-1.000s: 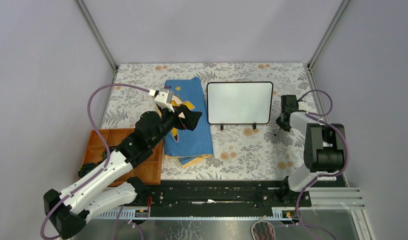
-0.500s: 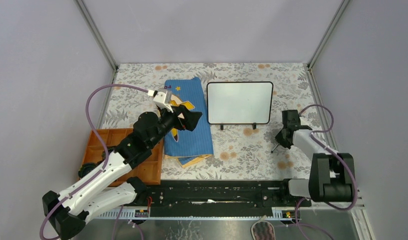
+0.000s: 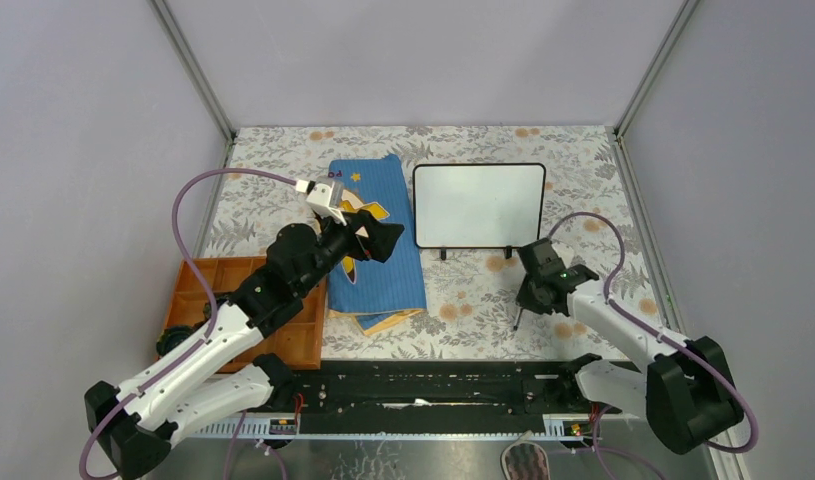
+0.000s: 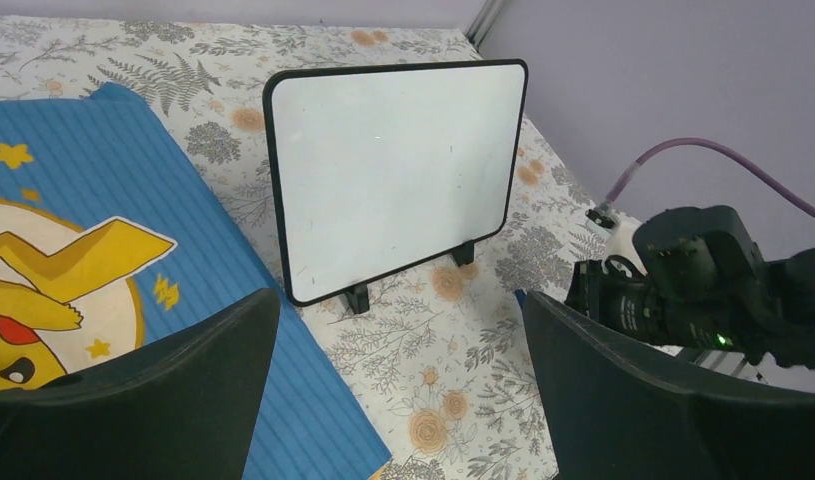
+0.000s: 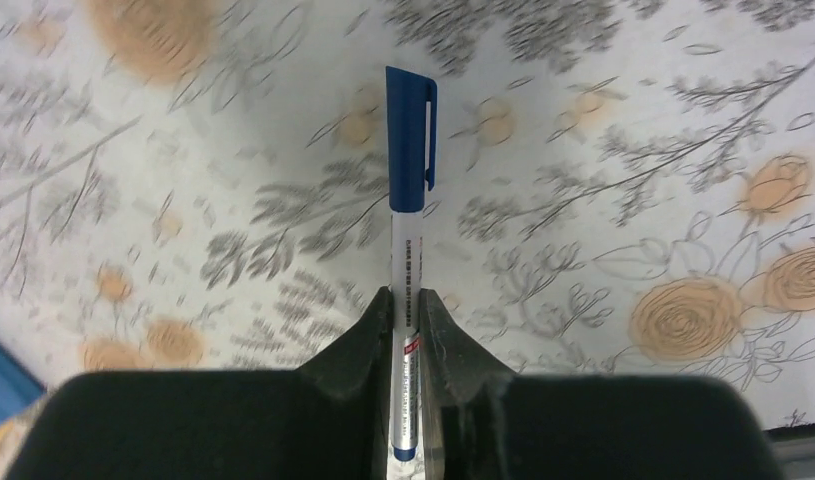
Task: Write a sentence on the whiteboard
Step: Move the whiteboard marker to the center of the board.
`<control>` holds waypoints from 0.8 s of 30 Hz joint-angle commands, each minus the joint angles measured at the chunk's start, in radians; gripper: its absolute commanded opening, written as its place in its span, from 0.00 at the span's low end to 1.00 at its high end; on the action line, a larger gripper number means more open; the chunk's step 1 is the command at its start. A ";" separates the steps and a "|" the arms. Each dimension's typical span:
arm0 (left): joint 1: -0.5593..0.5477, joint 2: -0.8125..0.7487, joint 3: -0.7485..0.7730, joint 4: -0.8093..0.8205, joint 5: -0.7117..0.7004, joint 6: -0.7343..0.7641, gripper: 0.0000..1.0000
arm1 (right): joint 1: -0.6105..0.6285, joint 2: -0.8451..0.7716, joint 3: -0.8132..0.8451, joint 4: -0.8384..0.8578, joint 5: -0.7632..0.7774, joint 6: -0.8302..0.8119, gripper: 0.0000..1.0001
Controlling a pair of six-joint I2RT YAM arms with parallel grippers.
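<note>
Right gripper (image 5: pixel 408 305) swung from beside whiteboard (image 3: pixel 479 205) to its front, clenched on capped blue marker (image 5: pixel 411 150). Left gripper (image 4: pixel 398 330) hung wide open. Whiteboard stood blank at rear of surface (image 3: pixel 463 300); uncapping looked next.

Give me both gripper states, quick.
Left gripper: open, holding nothing.
Right gripper: closed on the blue-capped marker, cap end sticking out ahead.

Bright, even, diffuse light; soft shadows; whiteboard (image 4: pixel 398 175) sharp; right-wrist tablecloth (image 5: pixel 183 150) blurred.
</note>
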 commanded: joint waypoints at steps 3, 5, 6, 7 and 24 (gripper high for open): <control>-0.003 0.018 0.022 0.017 0.002 -0.003 0.99 | 0.201 -0.092 0.043 -0.030 0.126 0.008 0.00; -0.003 0.027 0.024 0.017 0.002 -0.001 0.99 | 0.228 -0.078 0.055 -0.004 0.130 -0.024 0.00; -0.002 0.032 0.025 0.015 0.002 0.000 0.99 | 0.232 -0.062 0.063 0.012 0.122 -0.045 0.00; -0.003 0.035 0.025 0.014 0.000 0.001 0.99 | 0.234 -0.035 0.073 0.025 0.113 -0.074 0.00; -0.002 0.077 0.029 0.002 -0.041 0.018 0.99 | 0.284 0.261 0.180 0.105 -0.003 -0.247 0.03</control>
